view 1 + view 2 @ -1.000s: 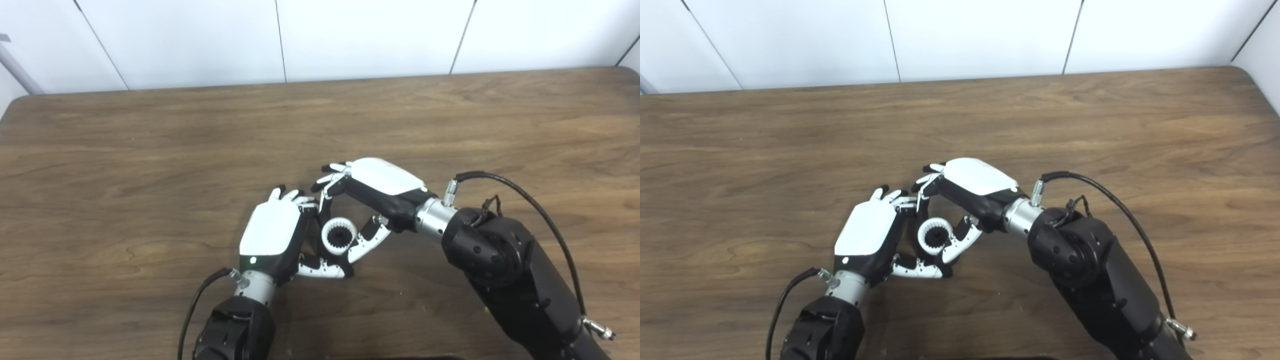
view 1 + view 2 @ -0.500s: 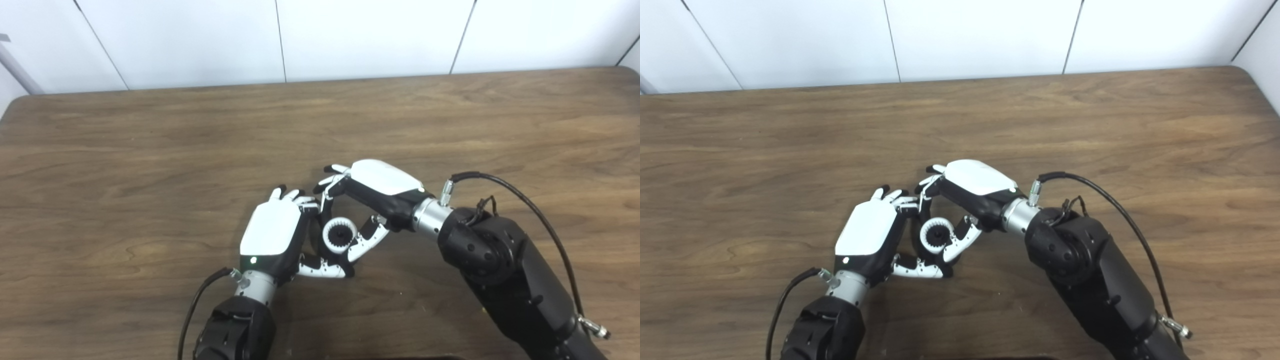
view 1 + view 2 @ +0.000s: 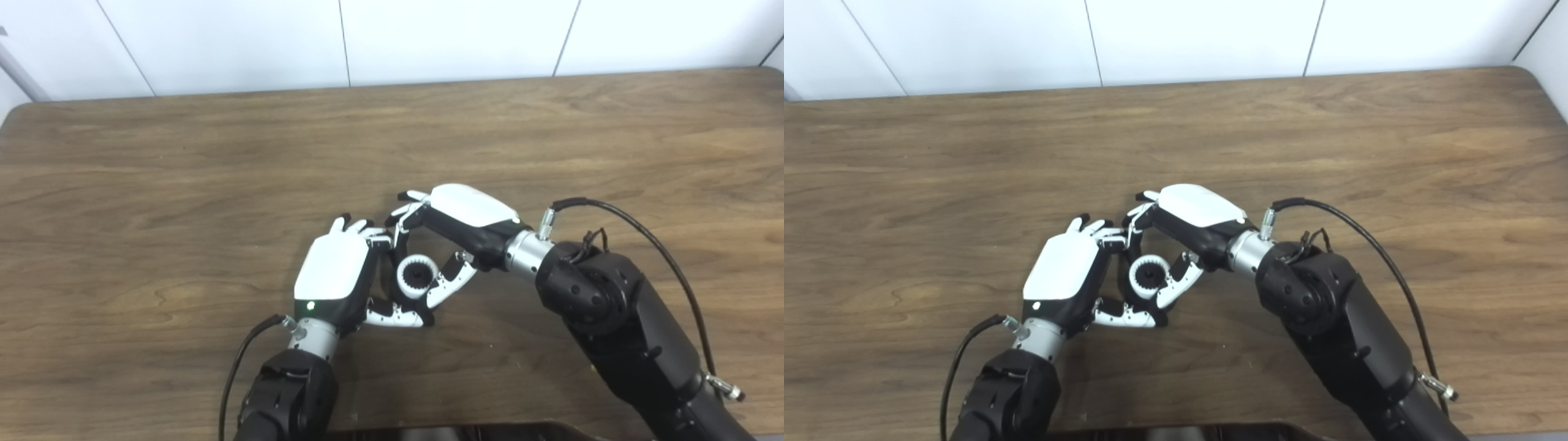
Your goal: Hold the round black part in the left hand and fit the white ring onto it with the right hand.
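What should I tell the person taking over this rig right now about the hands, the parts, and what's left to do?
Left hand: shut on the round black part, low over the wooden table.
Right hand: fingers and thumb around the white ring, holding it.
Parts: the white ring sits around the black part, between both hands; the black toothed centre shows through it.
Done: both parts picked up, ring brought onto the part.
Left: whether it is fully seated cannot be told; press home if needed, then release the right hand.

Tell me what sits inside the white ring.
Inside the white ring a round black part shows. How deep it sits is hidden: left hand and right hand cover its sides.
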